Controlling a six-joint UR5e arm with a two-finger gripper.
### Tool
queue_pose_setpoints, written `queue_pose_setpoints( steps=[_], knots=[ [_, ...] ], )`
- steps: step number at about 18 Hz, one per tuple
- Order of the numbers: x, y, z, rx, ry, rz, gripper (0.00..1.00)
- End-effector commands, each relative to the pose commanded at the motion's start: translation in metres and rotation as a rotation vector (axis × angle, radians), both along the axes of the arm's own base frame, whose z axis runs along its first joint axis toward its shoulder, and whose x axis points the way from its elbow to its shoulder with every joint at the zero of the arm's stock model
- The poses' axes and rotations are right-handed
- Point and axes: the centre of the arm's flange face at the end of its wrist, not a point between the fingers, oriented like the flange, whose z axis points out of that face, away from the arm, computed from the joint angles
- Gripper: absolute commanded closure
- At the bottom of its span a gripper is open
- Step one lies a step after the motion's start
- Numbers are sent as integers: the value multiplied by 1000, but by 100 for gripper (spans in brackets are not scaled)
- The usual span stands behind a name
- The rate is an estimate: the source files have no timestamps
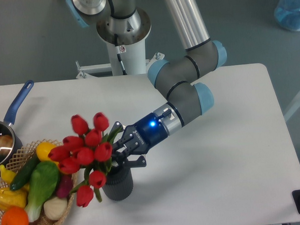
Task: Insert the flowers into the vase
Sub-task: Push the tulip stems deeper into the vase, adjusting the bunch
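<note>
Flowers (85,154) stand in the vase (118,182), blooms leaning over the wicker basket (69,206). Tool (123,152) spread beside the stems, apparently letting the vase carry them.

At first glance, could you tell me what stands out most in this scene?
The bunch of red tulips catches the eye first, leaning left over the small dark vase near the table's front edge. The gripper with its glowing blue light sits right behind the blooms. At far left, a wicker basket holds colourful fruit and vegetables.
</note>
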Motion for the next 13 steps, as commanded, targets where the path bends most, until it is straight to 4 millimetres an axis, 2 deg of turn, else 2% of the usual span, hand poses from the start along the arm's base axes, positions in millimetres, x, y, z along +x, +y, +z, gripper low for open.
queue_pose_setpoints(
  steps=[8,13],
  knots=[
    [1,0,-10,1,1,-3,70],
    [1,0,-11,2,4,-3,63]
  ],
)
